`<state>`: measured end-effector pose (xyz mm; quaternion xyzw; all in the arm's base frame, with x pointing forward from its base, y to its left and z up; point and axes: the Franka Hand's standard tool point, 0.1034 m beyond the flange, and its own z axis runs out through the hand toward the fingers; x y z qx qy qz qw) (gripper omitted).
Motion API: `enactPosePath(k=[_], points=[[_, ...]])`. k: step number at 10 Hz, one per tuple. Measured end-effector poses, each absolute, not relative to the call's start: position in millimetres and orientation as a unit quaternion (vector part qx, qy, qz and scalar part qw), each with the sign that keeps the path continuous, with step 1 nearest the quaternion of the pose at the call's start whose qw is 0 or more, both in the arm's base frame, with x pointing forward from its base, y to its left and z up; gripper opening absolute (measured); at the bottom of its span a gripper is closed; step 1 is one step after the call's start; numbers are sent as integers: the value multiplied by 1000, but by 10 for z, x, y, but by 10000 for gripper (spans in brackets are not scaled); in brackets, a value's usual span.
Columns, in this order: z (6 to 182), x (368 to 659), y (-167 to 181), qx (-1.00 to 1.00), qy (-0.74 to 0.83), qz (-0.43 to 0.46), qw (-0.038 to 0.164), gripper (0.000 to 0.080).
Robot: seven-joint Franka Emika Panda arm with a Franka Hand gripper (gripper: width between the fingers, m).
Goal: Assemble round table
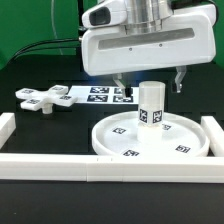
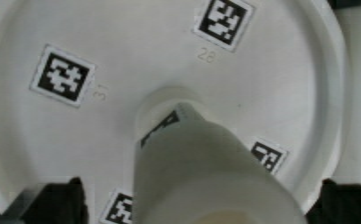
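table [image 1: 40,125]: black top, carries everything below.
rails [image 1: 60,165]: long white border pieces along the near edge and up both sides in the exterior view.
disc [image 1: 108,140]: big round rimmed plate, lying flat inside the rails, toward the exterior view's right. Square tags on its upper face. It fills most of the wrist view [image 2: 88,130], where four tags are visible.
gripper [image 1: 149,84]: directly over the disc, pointing down. Jaws spread wide, one finger [image 1: 119,86] on each side of the post's top. Clear gap on both sides, nothing held. Tips sit a little below the post's top.
marker board [image 1: 98,95]: flat white sheet with black squares, behind the disc, between it and the cross piece.
cross piece [image 1: 40,98]: four arms, lying flat at the exterior view's left, well apart from the disc.
post [image 1: 151,105]: short tagged cylinder, upright at the disc's centre. In the wrist view [image 2: 203,165] it rises straight toward the camera.
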<state>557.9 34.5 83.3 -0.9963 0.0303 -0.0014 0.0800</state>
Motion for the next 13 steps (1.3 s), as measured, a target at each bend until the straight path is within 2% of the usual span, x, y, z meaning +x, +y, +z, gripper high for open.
enactPosePath(k=[6, 8, 13], points=[[814, 5600, 327, -982, -172, -15, 74, 649], [814, 5608, 339, -950, -308, -19, 54, 649], [800, 5612, 358, -878, -477, -20, 39, 649]])
